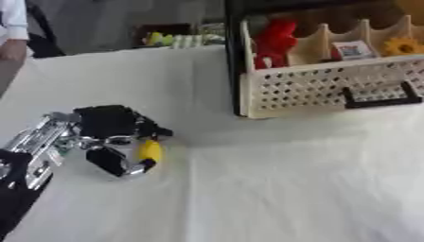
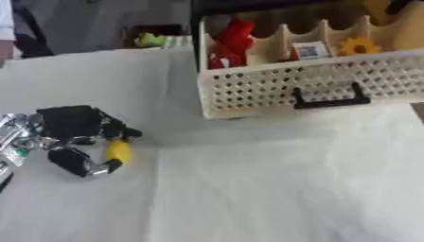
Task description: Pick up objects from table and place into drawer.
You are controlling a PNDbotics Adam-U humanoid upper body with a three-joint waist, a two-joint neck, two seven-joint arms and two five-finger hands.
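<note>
On a white cloth-covered table (image 1: 273, 189), the robot's black left hand (image 1: 112, 125) curls its fingers around a small yellow oblong object (image 1: 150, 151), well apart from the cream perforated drawer (image 1: 331, 87).

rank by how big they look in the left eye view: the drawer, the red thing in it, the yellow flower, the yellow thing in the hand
1. drawer
2. red object
3. yellow object, held in the left hand, and yellow flower: these look alike, and the first sits nearer the camera, so no ranking.
</note>
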